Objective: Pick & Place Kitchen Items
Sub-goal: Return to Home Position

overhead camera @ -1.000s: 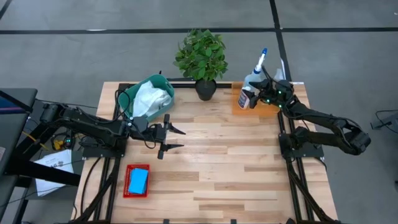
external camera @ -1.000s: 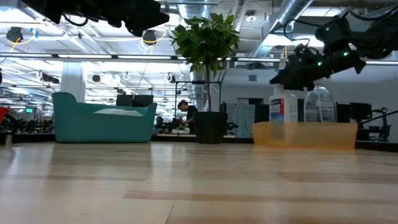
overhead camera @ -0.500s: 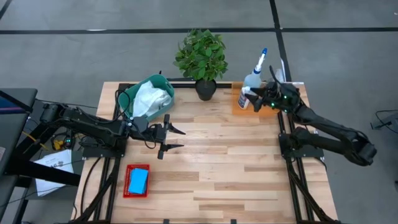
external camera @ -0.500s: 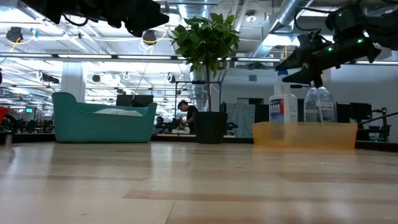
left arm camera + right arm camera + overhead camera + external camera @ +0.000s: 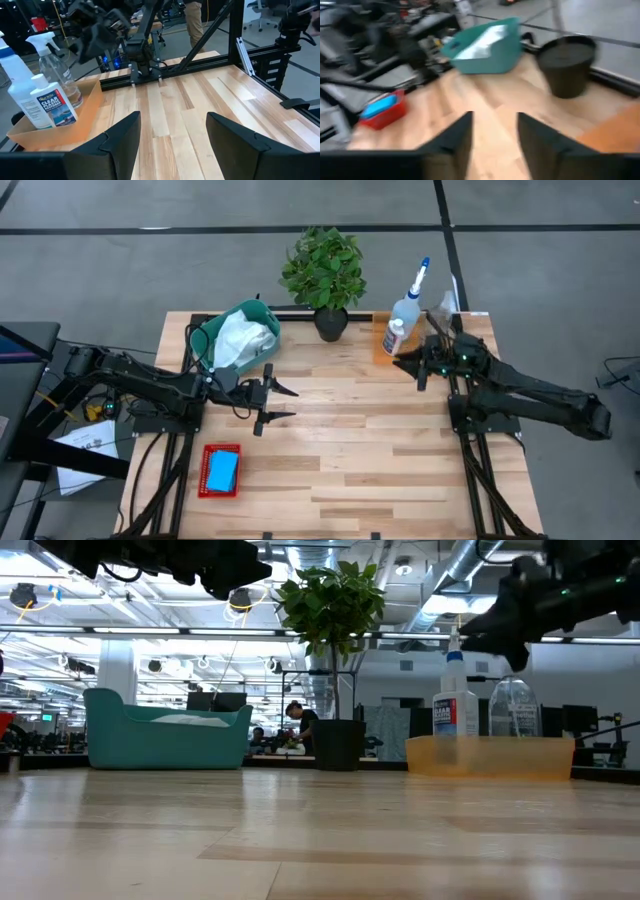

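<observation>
Since the earlier frames the right gripper (image 5: 408, 368) has drawn back from over the orange bin (image 5: 383, 352) toward the lower right, leaving the bottles standing free.

High view: the spray bottle (image 5: 408, 306) and the small white bottle (image 5: 395, 336) stand in the orange bin at upper right, beside the plant (image 5: 323, 268). The white cloth (image 5: 240, 338) lies in the teal bin (image 5: 262, 312) at upper left. The blue sponge (image 5: 221, 469) sits in the red tray (image 5: 205, 485) at lower left. The left gripper (image 5: 283, 402) waits left of centre, fingers spread and empty.

Low view: both bottles stand upright in the bin at right, with the right gripper above them at the top right, touching nothing.

Left wrist view: its own fingers (image 5: 120, 145) are wide apart over bare table (image 5: 200, 100). A second spray bottle shows in the bin at far left.

Right wrist view: its fingers (image 5: 451, 144) are parted and hold nothing.

I see no green or yellow sponge. The sorting looks finished, and only the right arm's retreat seems left.
</observation>
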Tool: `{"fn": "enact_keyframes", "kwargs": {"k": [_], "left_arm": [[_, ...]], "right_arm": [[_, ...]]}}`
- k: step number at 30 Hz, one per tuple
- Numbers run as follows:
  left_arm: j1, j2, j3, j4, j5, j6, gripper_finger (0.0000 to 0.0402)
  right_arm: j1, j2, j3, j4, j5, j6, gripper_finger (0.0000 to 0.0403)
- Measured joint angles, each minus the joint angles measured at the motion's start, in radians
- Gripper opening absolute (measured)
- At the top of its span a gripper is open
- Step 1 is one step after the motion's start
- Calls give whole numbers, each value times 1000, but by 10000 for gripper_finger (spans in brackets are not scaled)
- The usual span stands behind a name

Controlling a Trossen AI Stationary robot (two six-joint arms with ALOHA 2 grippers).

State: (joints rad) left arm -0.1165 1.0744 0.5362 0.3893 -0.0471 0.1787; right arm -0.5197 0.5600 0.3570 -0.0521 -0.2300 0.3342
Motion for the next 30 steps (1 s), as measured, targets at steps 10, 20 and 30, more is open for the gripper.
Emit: {"fn": "enact_keyframes", "kwargs": {"k": [10, 20, 30], "left_arm": [[0, -37, 0, -4, -37, -3, 198], [-8, -147, -40, 10, -39, -39, 66], [15, -232, -212, 228, -152, -94, 2]], "right_arm": [[389, -138, -187, 208, 271, 71, 14], [782, -202, -296, 340, 708, 97, 2], [1108, -165, -297, 361, 1073, 69, 1]]}}
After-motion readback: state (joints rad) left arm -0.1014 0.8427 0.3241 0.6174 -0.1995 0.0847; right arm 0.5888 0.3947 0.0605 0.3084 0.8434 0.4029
